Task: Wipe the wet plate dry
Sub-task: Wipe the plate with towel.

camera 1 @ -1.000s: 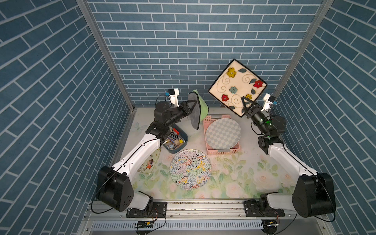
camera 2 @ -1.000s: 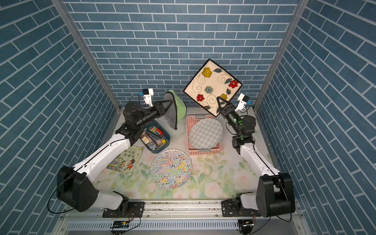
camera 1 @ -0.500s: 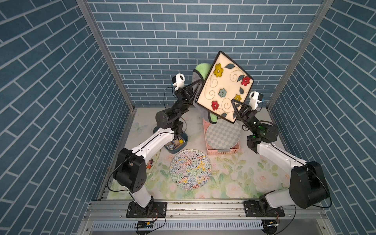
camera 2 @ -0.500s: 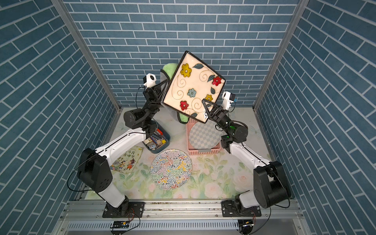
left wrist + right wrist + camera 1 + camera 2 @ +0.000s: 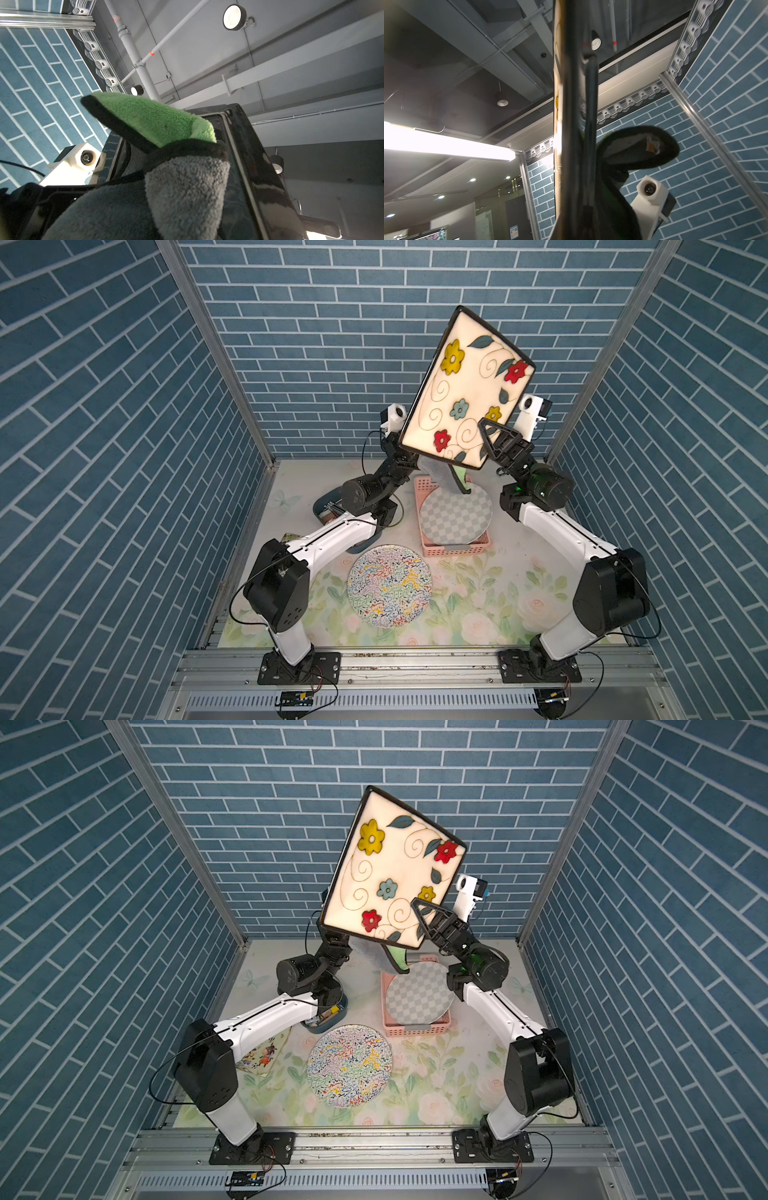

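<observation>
**Tools.** R gripper (image 5: 488,435) is clamped on the lower edge of the square floral plate (image 5: 465,389), near a corner. One finger lies across the decorated face; the other is behind the plate. L gripper's fingers are hidden behind the plate in both top views and buried under the cloth (image 5: 158,122) in the L wrist view. Judged closed on that cloth, since the fabric bunches right at the wrist.

**Task item.** The plate is held high above the R gripper, tilted, with the face toward the top cams. Its glossy black back faces the L gripper, and the cloth is touching or just beside that back. A cloth tail hangs below the plate edge (image 5: 451,479). Wetness can't be confirmed from any view.

**Other items.** Well below both grippers are a checkered plate (image 5: 455,516) in a pink basket (image 5: 453,549) and a squiggle-pattern round plate (image 5: 390,587). Neither is involved.

**Step, as judged.** Drying the plate's back. The face is not yet addressed.

**Recommendations.**
- The hold is one-sided, so the plate acts as a lever. Keep L push light and work near the clamp first.
- Stroke from the clamp side outward and overlap the passes.
- Press with a flat grey/green pad, not a folded edge.
- Steer clear of R's rear finger.
- Do the rim ridge last, then turn the plate for the face.
</observation>
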You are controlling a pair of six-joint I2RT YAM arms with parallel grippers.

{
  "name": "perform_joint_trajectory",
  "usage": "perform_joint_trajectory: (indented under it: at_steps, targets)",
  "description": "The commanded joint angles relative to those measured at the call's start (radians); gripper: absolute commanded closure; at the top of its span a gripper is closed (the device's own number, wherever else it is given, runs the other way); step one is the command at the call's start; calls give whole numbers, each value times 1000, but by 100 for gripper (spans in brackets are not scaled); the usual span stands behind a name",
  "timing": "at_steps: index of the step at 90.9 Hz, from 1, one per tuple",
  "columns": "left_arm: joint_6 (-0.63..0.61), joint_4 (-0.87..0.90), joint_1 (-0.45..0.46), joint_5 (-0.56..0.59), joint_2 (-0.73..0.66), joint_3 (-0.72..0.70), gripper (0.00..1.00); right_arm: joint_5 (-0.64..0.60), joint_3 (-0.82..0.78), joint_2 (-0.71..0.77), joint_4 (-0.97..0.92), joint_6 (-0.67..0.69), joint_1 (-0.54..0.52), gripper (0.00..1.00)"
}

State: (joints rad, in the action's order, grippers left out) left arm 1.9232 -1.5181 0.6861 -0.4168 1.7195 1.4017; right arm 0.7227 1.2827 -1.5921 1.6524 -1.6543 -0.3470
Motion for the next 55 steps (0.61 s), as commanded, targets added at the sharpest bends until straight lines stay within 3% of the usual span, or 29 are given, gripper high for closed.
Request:
perform_joint_trajectory:
  at_steps: [1,14,26,41,55]
  targets:
    - [-28,-64,-32,-66,-63,24,100,-95,-85,60,14,22,42,100]
    - [-40,-34,-40,-61,-13,117,100,-17,-220,159,-10,142,-91,100]
    - [-26,-43,15,-63,74,203,100,-1,-174,160,-94,248,-188,100]
    - [-27,-42,74,-69,97,207,100,-30,-18,102,-143,213,-95,100]
    - [-50,-40,23,-58,13,143,100,-71,-106,152,-136,176,17,100]
